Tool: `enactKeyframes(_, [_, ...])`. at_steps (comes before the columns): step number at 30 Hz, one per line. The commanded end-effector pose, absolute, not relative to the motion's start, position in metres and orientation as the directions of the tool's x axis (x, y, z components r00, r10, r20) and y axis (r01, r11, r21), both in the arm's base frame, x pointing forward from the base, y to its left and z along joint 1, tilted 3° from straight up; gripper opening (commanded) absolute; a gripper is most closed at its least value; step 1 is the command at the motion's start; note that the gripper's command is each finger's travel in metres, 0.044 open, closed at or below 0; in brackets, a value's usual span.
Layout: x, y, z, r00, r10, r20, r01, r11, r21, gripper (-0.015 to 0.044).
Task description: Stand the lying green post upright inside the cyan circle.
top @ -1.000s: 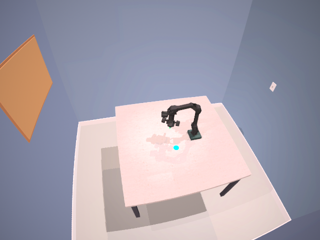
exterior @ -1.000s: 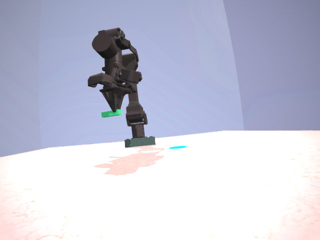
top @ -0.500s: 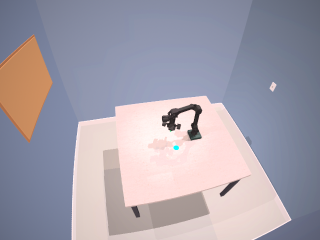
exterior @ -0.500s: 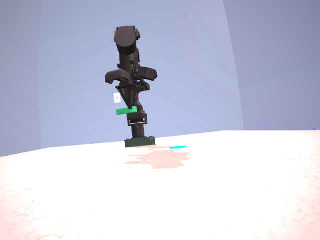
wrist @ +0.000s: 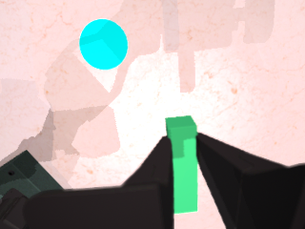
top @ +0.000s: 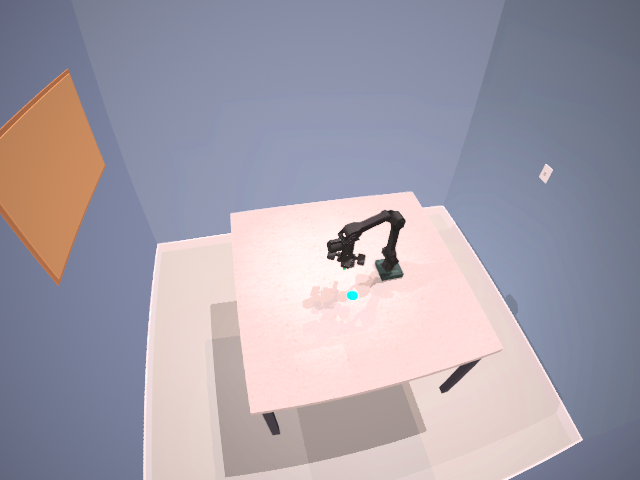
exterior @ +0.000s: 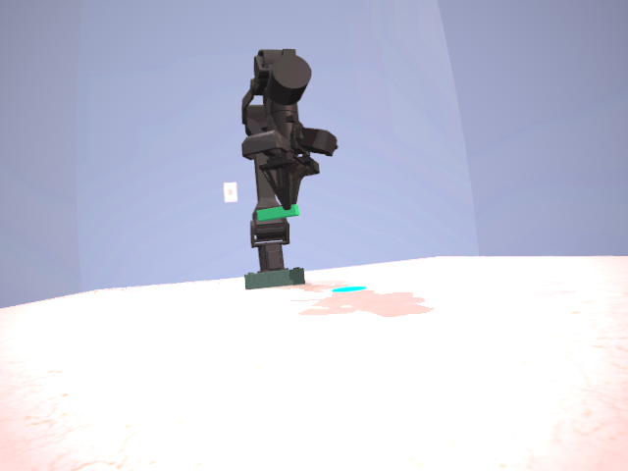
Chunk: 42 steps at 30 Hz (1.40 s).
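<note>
Robot arm carried a green post above the table

The black parallel-jaw pincer [wrist: 183, 150] was clamped on the long green rectangular post [wrist: 183, 164], which hung nearly level and well above the pale pink marbled table top [exterior: 456, 354]. The flat cyan circle [wrist: 103, 44] lay on the table below, ahead and to the left of the pincer in the wrist view, well apart from the post.
</note>
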State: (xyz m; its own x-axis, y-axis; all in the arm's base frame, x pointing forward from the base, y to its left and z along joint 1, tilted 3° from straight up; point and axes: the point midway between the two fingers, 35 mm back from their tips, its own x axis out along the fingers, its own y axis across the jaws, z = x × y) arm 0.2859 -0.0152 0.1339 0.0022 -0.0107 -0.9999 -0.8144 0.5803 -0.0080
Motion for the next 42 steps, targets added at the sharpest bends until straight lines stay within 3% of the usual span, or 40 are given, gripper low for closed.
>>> enactKeyframes(1, [0.286,-0.003,0.136,0.003,-0.005,-1.0,-0.815,0.579,-0.006,0.0023])
enactKeyframes(27, [0.273,0.077,0.141,-0.021,0.001,-1.0,-0.836,0.548,0.018,0.0023])
enactKeyframes(42, [0.278,0.081,0.133,0.01,0.082,-0.997,-0.815,0.578,0.04,0.0023])
